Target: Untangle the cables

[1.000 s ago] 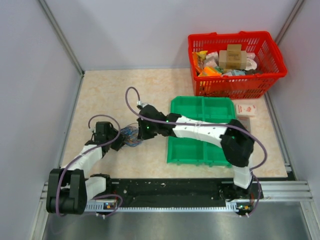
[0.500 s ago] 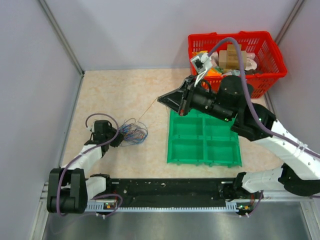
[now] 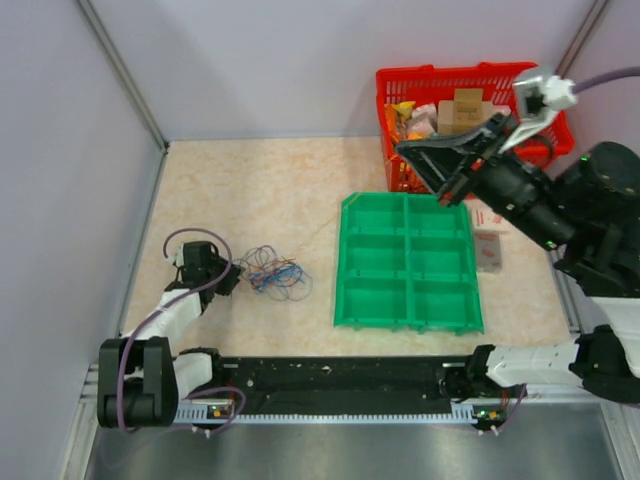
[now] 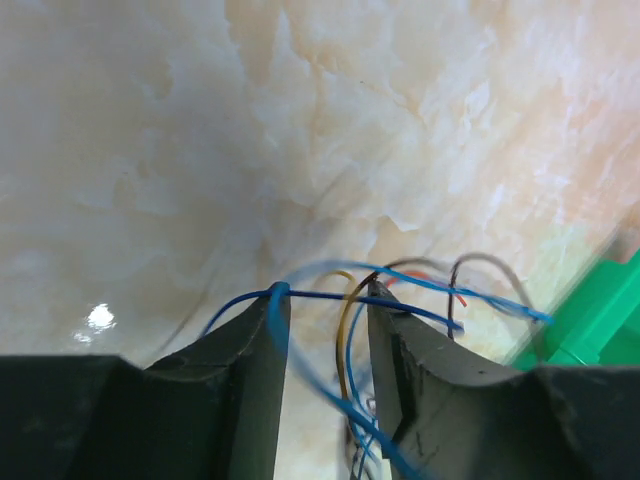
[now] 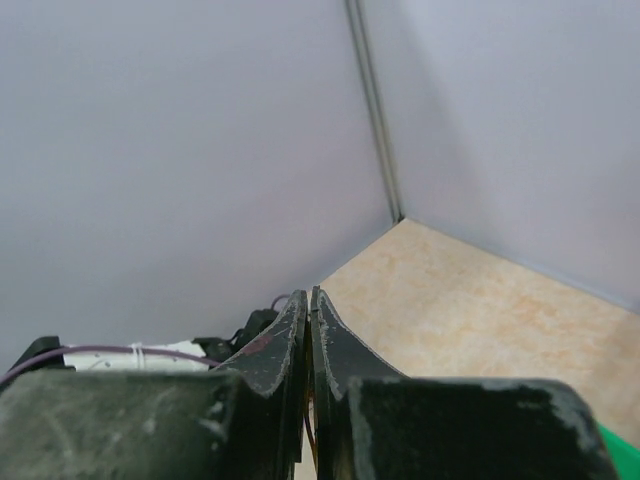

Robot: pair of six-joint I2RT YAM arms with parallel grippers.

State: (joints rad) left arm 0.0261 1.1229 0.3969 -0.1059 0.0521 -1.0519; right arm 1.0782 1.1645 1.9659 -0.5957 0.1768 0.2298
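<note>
The cables (image 3: pixel 277 273) lie as a loose tangle of blue, orange-red and dark wires on the beige table, left of the green tray. My left gripper (image 3: pixel 228 280) sits low at the tangle's left edge. In the left wrist view my left gripper (image 4: pixel 328 295) is open, with blue and yellowish cable loops (image 4: pixel 400 290) draped over and between its fingers. My right gripper (image 3: pixel 402 148) is raised high in front of the red basket. In the right wrist view it (image 5: pixel 309 293) is shut, with a thin orange wire (image 5: pixel 308 430) showing between its jaws.
A green compartment tray (image 3: pixel 340 260) lies right of the tangle. A red basket (image 3: pixel 470 75) of packets and boxes stands at the back right. A small carton (image 3: pixel 489 250) lies right of the tray. Grey walls close in the left, back and right.
My right arm has risen from the tangle and swung up and right, jaws shut, drawing a thin wire out. The tangle has spread slightly rightward. My left gripper has stayed by it.
</note>
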